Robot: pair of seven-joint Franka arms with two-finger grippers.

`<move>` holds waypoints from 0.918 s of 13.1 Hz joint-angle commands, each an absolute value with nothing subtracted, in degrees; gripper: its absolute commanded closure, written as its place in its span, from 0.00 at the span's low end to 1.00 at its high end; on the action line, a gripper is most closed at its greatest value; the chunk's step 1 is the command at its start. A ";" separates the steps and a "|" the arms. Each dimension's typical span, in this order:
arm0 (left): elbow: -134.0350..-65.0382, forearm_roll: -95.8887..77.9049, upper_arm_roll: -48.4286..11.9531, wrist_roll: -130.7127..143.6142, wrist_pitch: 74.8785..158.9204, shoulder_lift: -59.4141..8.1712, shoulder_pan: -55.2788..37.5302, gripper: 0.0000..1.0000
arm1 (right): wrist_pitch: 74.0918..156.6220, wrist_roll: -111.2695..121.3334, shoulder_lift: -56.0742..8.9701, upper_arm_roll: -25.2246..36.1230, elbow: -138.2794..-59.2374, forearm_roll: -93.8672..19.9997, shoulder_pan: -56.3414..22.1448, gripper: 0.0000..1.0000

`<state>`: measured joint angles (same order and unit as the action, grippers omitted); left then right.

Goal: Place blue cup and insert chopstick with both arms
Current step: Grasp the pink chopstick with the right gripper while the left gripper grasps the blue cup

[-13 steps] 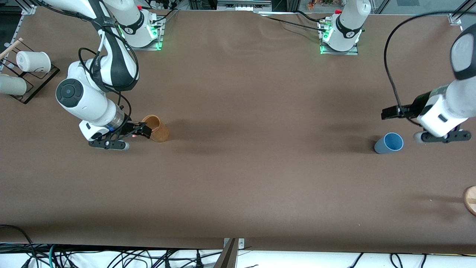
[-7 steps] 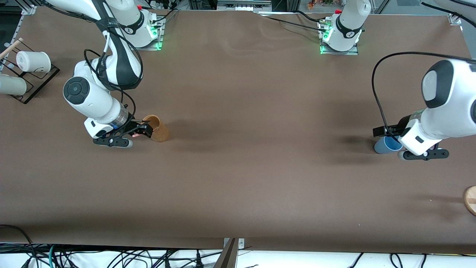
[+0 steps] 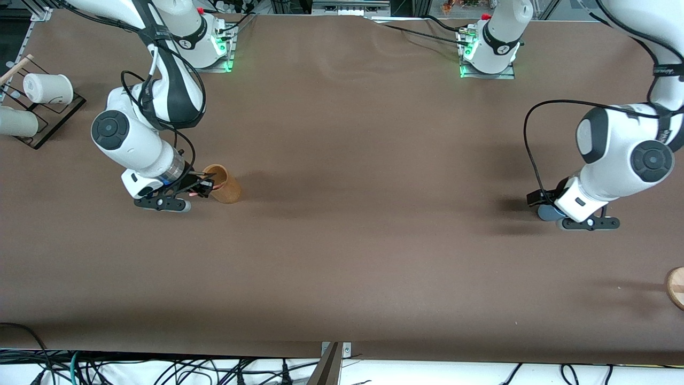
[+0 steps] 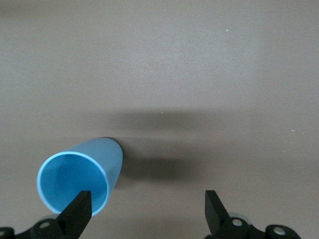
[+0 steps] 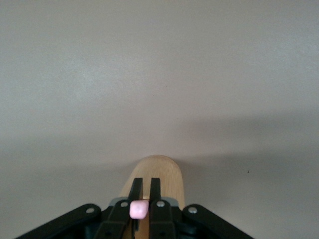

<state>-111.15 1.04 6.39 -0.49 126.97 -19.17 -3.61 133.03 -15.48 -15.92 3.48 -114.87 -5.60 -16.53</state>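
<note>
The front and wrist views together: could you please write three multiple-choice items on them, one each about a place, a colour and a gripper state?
1. Where is the small light-blue tapered cup?
A. Right arm's end
B. Left arm's end
C. Mid-table

2. What colour is the thin stick in the right gripper?
A. Pink
B. Green
C. Black

3. How is the left gripper?
A. Shut on the cup
B. Shut, empty
C. Open

Answers: B, the cup stands under the left arm; A, a pink end shows between the shut fingers, at the tan-brown cylindrical holder; C, its fingers stand wide apart.

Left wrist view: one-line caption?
Open left gripper over brown table, one finger at the light-blue tapered cup's rim.
</note>
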 commanded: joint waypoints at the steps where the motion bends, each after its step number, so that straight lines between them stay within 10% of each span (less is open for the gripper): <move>1: -117.05 2.55 6.59 -1.49 132.96 -16.52 -3.69 0.00 | 133.59 -15.82 -14.41 3.16 -116.37 -6.15 -16.44 1.00; 12: -124.44 2.55 8.26 -4.83 142.90 -16.52 -3.08 0.00 | 133.59 -15.56 -14.15 3.08 -116.19 -6.15 -16.44 1.00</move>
